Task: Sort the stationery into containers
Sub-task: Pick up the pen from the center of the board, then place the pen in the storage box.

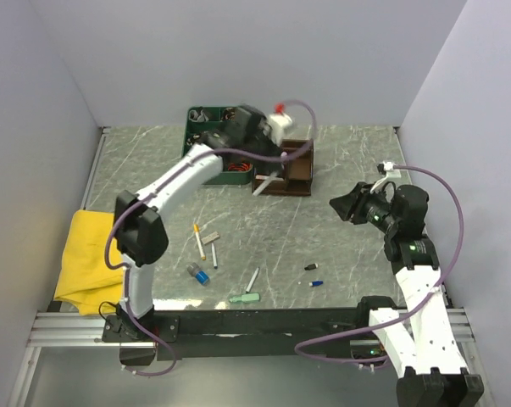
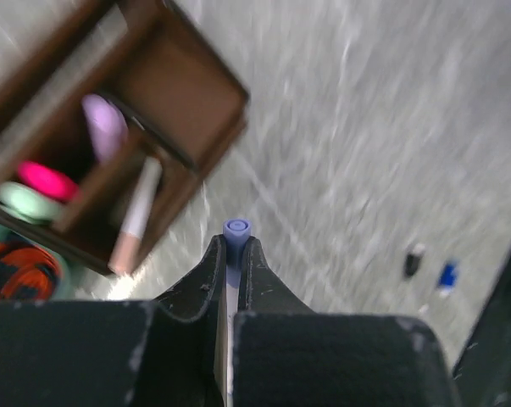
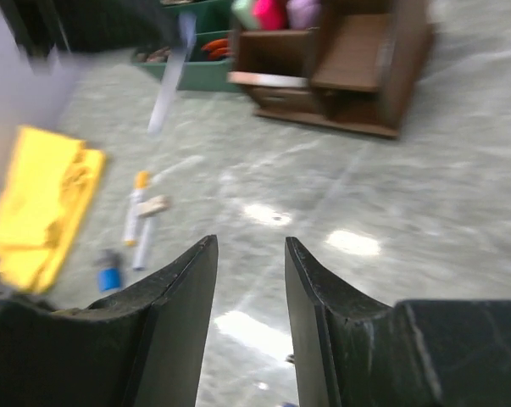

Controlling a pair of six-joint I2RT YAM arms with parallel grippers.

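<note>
My left gripper (image 2: pixel 236 248) is shut on a lilac-tipped pen (image 2: pixel 236 228) and holds it in the air over the left part of the dark brown organiser (image 2: pixel 206 93), which holds pink, mint and lilac items and a leaning pen (image 2: pixel 136 216). In the top view the left gripper (image 1: pixel 262 170) is over the organiser's left part. My right gripper (image 3: pixel 249 254) is open and empty; in the top view it (image 1: pixel 347 204) hovers at the right. On the table lie pens (image 1: pixel 198 240), a blue cap (image 1: pixel 202 276), a white pen (image 1: pixel 252 279), a mint eraser (image 1: pixel 245 298), a black bit (image 1: pixel 311 266) and a blue bit (image 1: pixel 315 282).
A green tray (image 1: pixel 206 120) with orange coils stands at the back, left of the organiser. A yellow cloth (image 1: pixel 87 259) hangs over the table's left edge. Walls close in the table at the back and both sides.
</note>
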